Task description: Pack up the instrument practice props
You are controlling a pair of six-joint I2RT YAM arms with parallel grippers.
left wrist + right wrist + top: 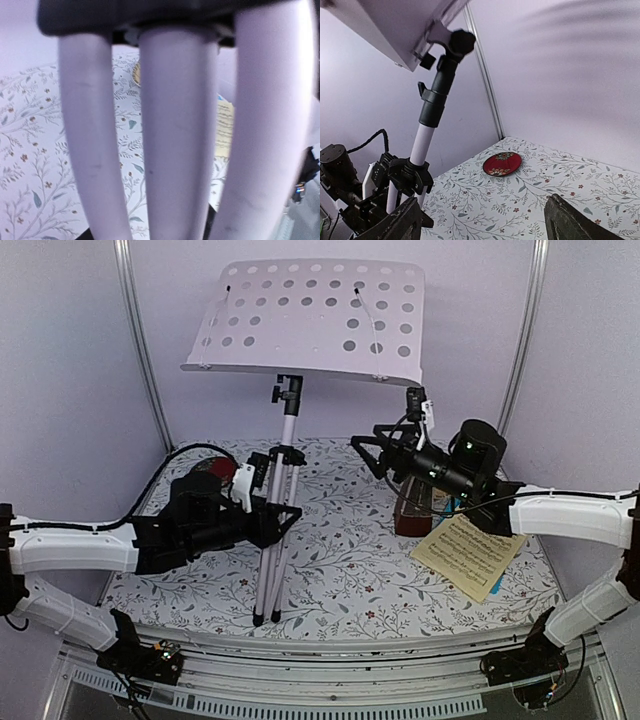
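The music stand's white perforated desk (pixel 310 320) stands high at the back, its silver tripod legs (pixel 270 560) folded close together at mid table. My left gripper (pixel 268 502) is shut around those legs (pixel 175 140), which fill the left wrist view. My right gripper (pixel 372 452) hangs open in the air right of the stand's pole (pixel 422 142), with nothing between its fingers (pixel 395 225). Below and behind it sits the dark brown metronome (pixel 408 518), partly hidden by the right arm. The cream music sheets (pixel 470 552), with a blue edge showing beneath, lie at the right.
A red floral plate (pixel 502 164) lies at the back left, half hidden behind the left arm in the top view (pixel 222 468). Metal booth posts (pixel 140 340) and white walls close in the floral-patterned table (pixel 340 570).
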